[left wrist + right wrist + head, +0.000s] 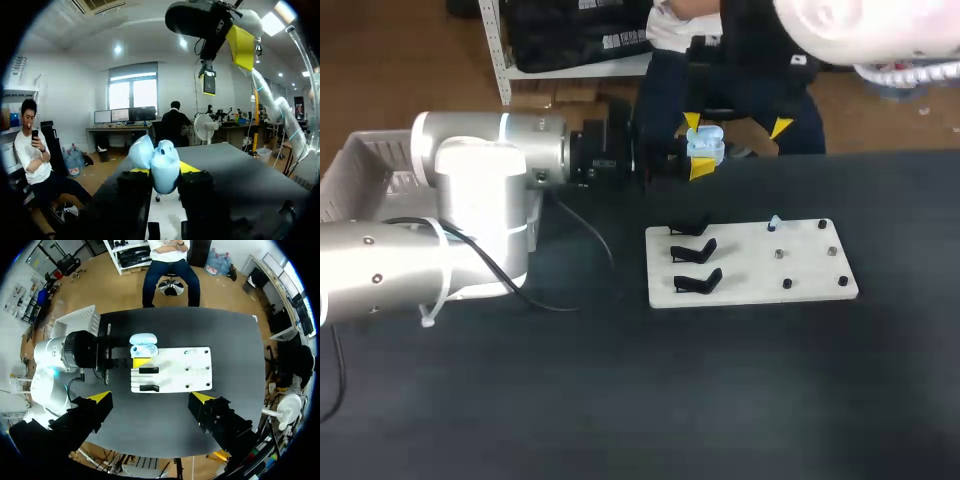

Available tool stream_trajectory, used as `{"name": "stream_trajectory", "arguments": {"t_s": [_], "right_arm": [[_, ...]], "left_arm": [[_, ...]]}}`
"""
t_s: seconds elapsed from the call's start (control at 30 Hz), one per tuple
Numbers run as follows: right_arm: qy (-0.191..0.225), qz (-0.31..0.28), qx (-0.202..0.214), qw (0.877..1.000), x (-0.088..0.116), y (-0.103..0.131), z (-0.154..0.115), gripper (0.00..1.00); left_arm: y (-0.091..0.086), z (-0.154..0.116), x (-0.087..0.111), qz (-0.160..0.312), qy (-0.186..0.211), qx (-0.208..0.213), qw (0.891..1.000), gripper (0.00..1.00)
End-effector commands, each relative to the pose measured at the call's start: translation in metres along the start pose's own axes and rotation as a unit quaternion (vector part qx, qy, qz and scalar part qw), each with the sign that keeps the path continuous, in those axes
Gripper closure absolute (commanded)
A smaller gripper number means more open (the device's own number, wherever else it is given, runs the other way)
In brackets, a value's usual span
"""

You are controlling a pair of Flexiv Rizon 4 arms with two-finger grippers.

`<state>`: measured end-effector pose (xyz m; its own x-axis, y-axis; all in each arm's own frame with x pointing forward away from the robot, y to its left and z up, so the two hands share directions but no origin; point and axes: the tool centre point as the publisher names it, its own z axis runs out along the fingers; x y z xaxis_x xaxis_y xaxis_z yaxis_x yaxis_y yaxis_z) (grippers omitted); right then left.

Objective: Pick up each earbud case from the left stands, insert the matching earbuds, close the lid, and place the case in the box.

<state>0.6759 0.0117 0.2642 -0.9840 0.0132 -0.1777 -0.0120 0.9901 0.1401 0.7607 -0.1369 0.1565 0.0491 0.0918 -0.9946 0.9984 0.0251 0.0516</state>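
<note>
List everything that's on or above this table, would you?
Flat rectangular board: one, white, right of the table's middle.
Small angled stands: three, black, in a column on the board's left part, empty.
Short pegs: about five, dark, on the board's right part.
Tiny piece: one, pale blue, near the board's far edge; too small to identify.
Rounded plastic earbud case: one, light blue, lid open, held above the table beyond the board.
Slatted box: one, white, at the table's left, partly hidden by the left arm.
Table: one, black.
Left gripper: one, yellow-tipped, shut on the case.
Right gripper: one, yellow-tipped, open, high above the board.
</note>
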Motion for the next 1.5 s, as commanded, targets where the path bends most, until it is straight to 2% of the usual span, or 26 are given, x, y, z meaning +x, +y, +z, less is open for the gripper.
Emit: {"name": "stream_trajectory", "arguments": {"t_s": [0.03, 0.53, 0.57, 0.6, 0.63, 0.67, 0.87, 1.0, 1.2, 1.37, 1.5], "right_arm": [[-0.116, 0.001, -0.054, 0.992, 0.025, -0.009, -0.001, 0.0], [-0.116, 0.001, -0.054, 0.992, 0.025, -0.009, -0.001, 0.0], [-0.122, -0.004, -0.062, 0.991, 0.023, -0.012, 0.002, 0.0], [-0.148, 0.001, -0.076, 0.986, 0.021, -0.018, 0.002, 0.0], [-0.149, -0.004, -0.067, 0.987, 0.019, -0.022, 0.005, 0.0], [-0.149, -0.01, -0.085, 0.985, 0.017, -0.027, 0.006, 0.0], [-0.16, -0.004, -0.068, 0.985, 0.0, -0.06, 0.016, 0.0], [-0.145, 0.006, -0.057, 0.988, -0.011, -0.082, 0.029, 0.0], [-0.102, 0.027, -0.064, 0.992, -0.024, -0.106, 0.065, 0.0], [-0.089, 0.039, -0.066, 0.993, -0.03, -0.118, 0.095, 0.0], [-0.087, 0.036, -0.086, 0.992, -0.037, -0.123, 0.119, 0.0]], "left_arm": [[-0.002, 0.0, 0.001, 0.003, -0.003, -0.003, 1.0, 1.0], [-0.002, 0.0, 0.001, 0.003, -0.003, -0.003, 1.0, 1.0], [-0.002, 0.0, 0.001, 0.003, -0.003, -0.003, 1.0, 1.0], [-0.002, 0.0, 0.001, 0.003, -0.003, -0.003, 1.0, 1.0], [-0.002, 0.0, 0.001, 0.003, -0.003, -0.003, 1.0, 1.0], [-0.002, 0.0, 0.001, 0.003, -0.003, -0.003, 1.0, 1.0], [-0.002, 0.0, 0.001, 0.003, -0.003, -0.003, 1.0, 1.0], [-0.002, 0.0, 0.001, 0.003, -0.003, -0.003, 1.0, 1.0], [-0.002, 0.0, 0.001, 0.003, -0.003, -0.003, 1.0, 1.0], [-0.002, 0.0, 0.001, 0.003, -0.003, -0.003, 1.0, 1.0], [-0.002, 0.0, 0.001, 0.003, -0.003, -0.003, 1.0, 1.0]]}}
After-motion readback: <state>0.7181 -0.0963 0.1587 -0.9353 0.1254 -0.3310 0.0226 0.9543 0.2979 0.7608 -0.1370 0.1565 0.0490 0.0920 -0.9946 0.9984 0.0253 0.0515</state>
